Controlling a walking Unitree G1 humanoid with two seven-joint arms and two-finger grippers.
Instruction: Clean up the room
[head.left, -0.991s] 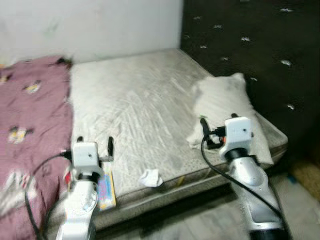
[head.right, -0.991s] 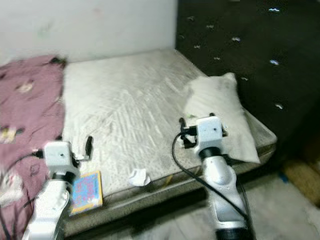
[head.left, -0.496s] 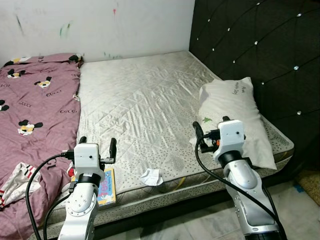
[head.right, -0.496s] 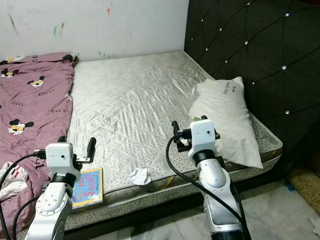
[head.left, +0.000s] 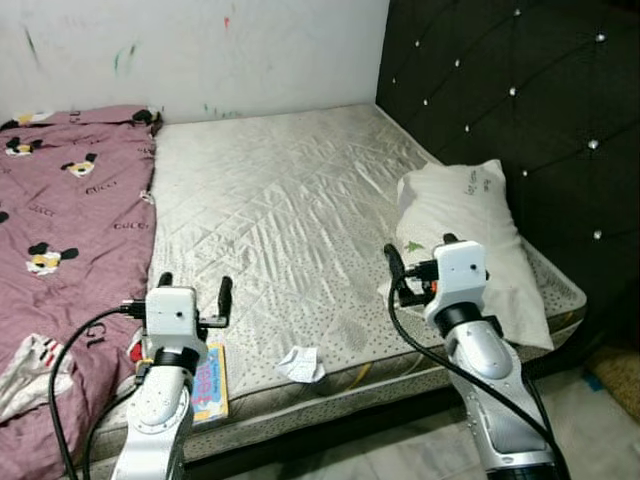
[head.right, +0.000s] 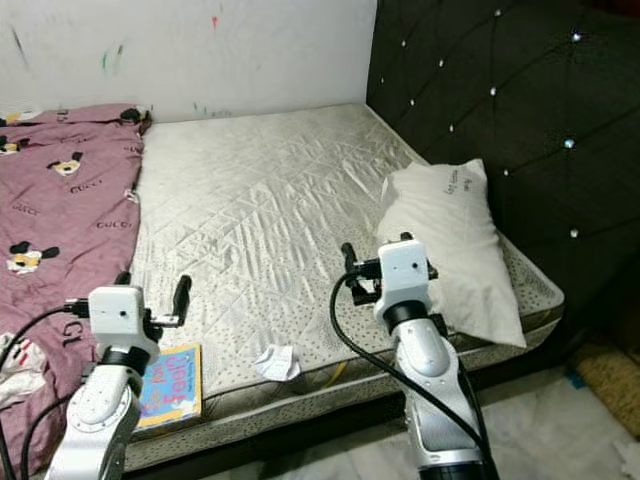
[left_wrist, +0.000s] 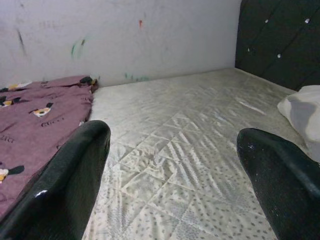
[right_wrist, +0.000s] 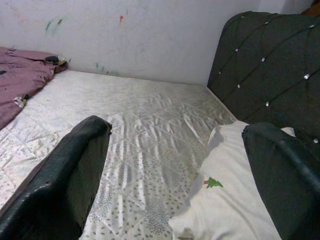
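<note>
Now sharper — left claw (head.left: 193, 288) released | right claw (head.left: 418, 256) released (view barely shifted)

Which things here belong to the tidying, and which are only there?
To tidy:
paper scrap, near the mattress edge
book, by the left gripper
blanket, rumpled on the left
pillow, beside the right gripper

Just there:
mattress
headboard
wall

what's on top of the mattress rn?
On the mattress: a white pillow by the headboard, a maroon blanket on the left, a crumpled paper and a kids' book near the front edge. Whatever lies under the blanket is hidden.
</note>
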